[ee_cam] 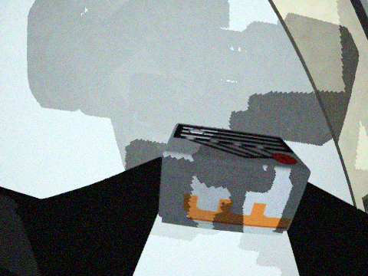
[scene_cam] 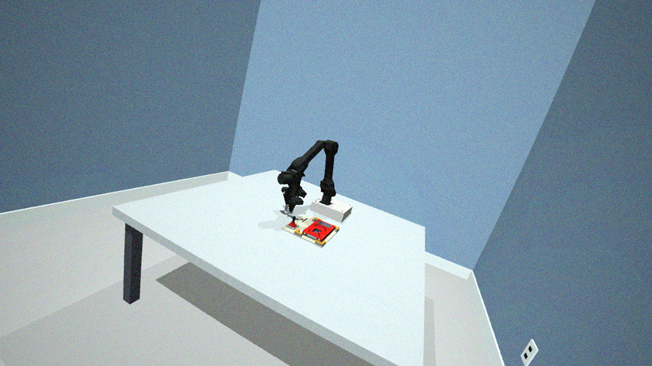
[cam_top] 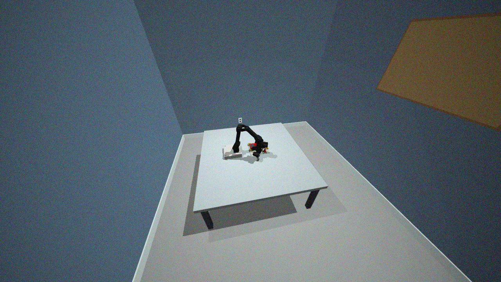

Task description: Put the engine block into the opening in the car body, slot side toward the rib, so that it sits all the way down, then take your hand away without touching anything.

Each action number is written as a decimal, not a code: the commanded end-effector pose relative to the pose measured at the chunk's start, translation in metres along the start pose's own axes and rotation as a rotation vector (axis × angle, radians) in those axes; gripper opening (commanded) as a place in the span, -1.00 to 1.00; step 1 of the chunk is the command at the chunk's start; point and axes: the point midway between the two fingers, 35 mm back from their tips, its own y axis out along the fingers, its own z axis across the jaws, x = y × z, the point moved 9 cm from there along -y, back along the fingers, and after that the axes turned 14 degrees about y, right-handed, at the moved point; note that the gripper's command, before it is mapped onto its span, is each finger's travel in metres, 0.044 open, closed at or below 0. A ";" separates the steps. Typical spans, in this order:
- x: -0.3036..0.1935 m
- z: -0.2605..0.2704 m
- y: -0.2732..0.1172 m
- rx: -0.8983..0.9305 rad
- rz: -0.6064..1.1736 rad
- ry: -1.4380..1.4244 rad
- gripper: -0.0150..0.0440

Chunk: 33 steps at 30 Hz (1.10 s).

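The engine block (ee_cam: pixel 234 180) is a grey box with a black ribbed top, a red oval and an orange stripe. My gripper (ee_cam: pixel 226 176) (scene_cam: pixel 290 209) (cam_top: pixel 258 156) is shut on it, one black finger against each side. The block seems to be at or just above the table; its height is hard to tell. In the top and exterior views it is tiny and mostly hidden. The red car body (scene_cam: pixel 324 227) (cam_top: pixel 252 146) lies on a cream board with yellow corners, beside my gripper. A dark opening (scene_cam: pixel 316 230) shows in it. The rib and the slot side cannot be made out.
A small red piece with a dark upright stem (scene_cam: pixel 292 224) stands on the board between my gripper and the car body. The board's curved dark edge shows at the right of the wrist view. The arm stands on a white box (scene_cam: pixel 331 209) (cam_top: pixel 233 154) behind the board.
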 end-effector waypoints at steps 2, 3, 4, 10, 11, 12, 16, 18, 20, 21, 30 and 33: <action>-0.002 -0.002 -0.017 -0.007 0.014 0.004 -0.49; -0.002 -0.002 -0.020 -0.007 0.014 0.004 -0.49; -0.002 -0.002 -0.023 -0.007 0.014 0.004 -0.49; -0.002 -0.003 -0.042 -0.008 0.014 0.004 -0.49; -0.001 -0.003 -0.045 -0.008 0.014 0.004 -0.49; -0.001 -0.003 -0.048 -0.008 0.014 0.004 -0.49; 0.000 -0.003 -0.060 -0.008 0.014 0.004 -0.49; 0.001 -0.003 -0.066 -0.008 0.014 0.004 -0.49; 0.002 -0.003 -0.072 -0.008 0.014 0.004 -0.49; 0.002 -0.002 -0.076 -0.008 0.014 0.004 -0.49; 0.008 0.000 -0.103 -0.008 0.013 0.004 -0.49; 0.008 0.000 -0.104 -0.008 0.013 0.010 -0.49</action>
